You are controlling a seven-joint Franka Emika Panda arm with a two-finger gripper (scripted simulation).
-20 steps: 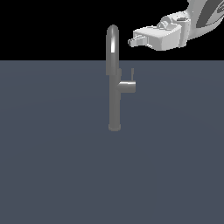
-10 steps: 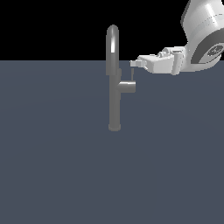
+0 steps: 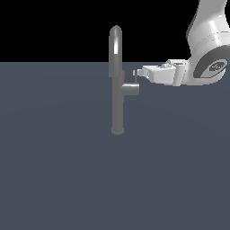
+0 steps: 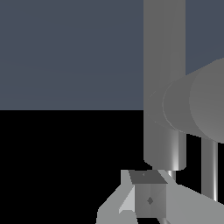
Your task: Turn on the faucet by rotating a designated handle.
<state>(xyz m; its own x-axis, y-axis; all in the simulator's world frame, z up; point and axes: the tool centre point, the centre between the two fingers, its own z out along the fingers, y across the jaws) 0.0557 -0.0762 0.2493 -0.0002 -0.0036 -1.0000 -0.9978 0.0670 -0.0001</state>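
A single grey faucet stands upright on a flat dark surface, near the middle of the exterior view. Its short side stub points toward the exterior view's right, and one thin handle rises from the stub's end. One white robot arm reaches in from the exterior view's right, held level, with its gripper right at the handle's top. The fingertips look close together, but whether they are pinching the handle or merely beside it cannot be told. In the wrist view the faucet's column and the stub fill only the right part of the frame, with the gripper just below them.

The step in hand appears to be engaging the handle. To do it well, the arm would likely need firm contact near the handle's tip, then a push along an arc around the stub's axis, so it does not slip off.

Count: one faucet, one handle, one arm, one gripper.
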